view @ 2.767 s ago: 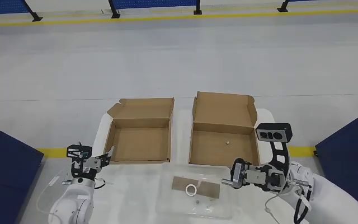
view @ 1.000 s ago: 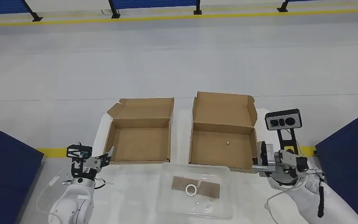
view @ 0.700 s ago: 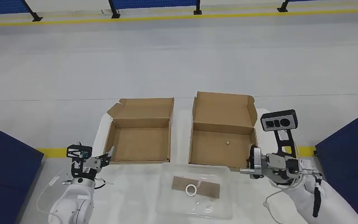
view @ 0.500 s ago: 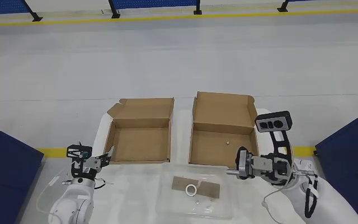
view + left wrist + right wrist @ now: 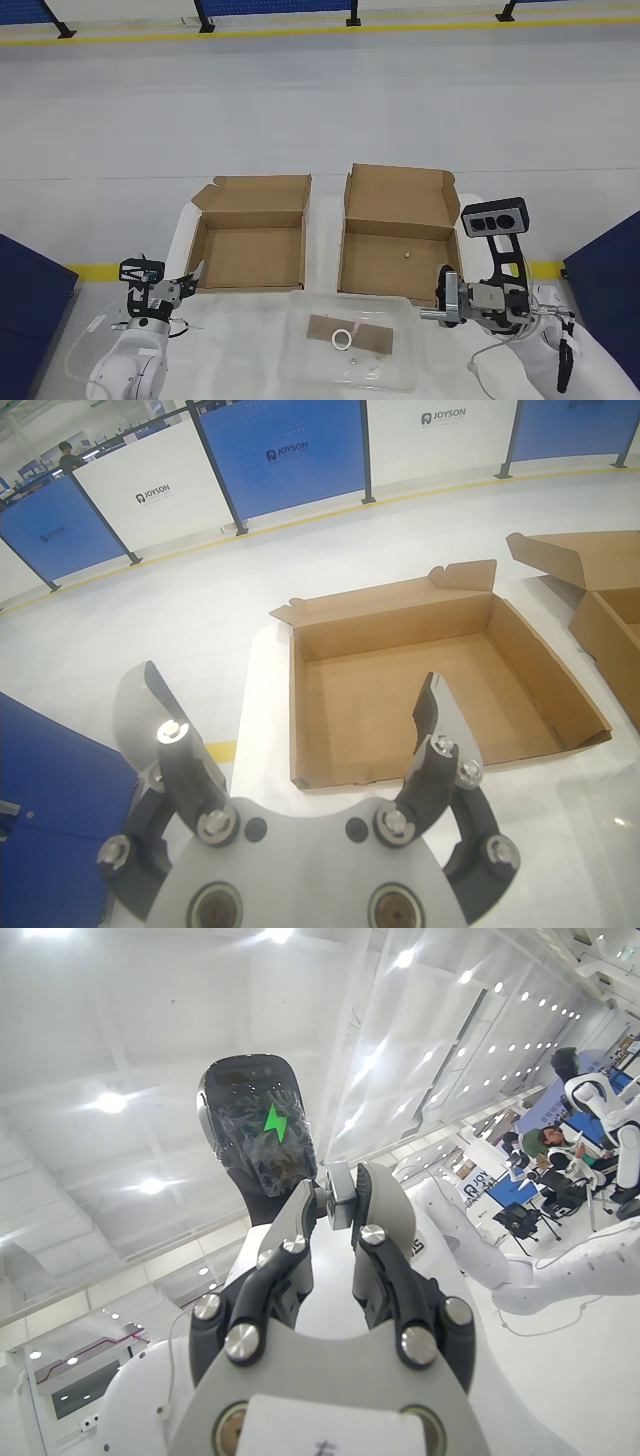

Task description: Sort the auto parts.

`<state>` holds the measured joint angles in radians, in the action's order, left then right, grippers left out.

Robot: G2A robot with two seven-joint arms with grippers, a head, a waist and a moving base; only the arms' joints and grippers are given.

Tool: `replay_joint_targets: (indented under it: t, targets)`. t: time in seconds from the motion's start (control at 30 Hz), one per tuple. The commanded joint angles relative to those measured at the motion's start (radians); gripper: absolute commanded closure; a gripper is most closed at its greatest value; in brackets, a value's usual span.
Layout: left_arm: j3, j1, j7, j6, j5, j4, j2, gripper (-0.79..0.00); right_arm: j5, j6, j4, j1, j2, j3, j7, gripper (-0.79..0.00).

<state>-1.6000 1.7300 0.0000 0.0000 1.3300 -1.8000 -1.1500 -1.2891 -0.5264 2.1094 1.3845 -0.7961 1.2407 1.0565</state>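
The right end effector is clenched on a small metal part, a flat grey block with a round pin, gripped between both fingers. In the top view, this end effector sits above the counter, just past the front right corner of the right box and beside the right end of the clear tray.

The left end effector is released, with its fingers spread wide. It sits over the counter's left front edge, near the front left corner of the left box.

Both cardboard boxes stand open, side by side. A small pale piece lies in the right box. The tray holds a cardboard sheet with a pale ring on it.
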Motion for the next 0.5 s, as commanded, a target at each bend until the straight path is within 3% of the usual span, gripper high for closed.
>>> replay_joint_targets:
  t: [0.0, 0.27, 0.47]
  targets:
    - [0.0, 0.0, 0.0, 0.0, 0.0, 0.0, 0.0, -0.785, 0.0, 0.0, 0.0, 0.0, 0.0, 0.0, -0.001, 0.0]
    - [0.0, 0.0, 0.0, 0.0, 0.0, 0.0, 0.0, -0.785, 0.01, 0.004, 0.002, -0.001, -0.001, 0.003, -0.012, 0.0]
    - [0.0, 0.0, 0.0, 0.0, 0.0, 0.0, 0.0, -0.785, 0.175, 0.06, -0.005, 0.012, -0.002, 0.065, -0.082, 0.0]
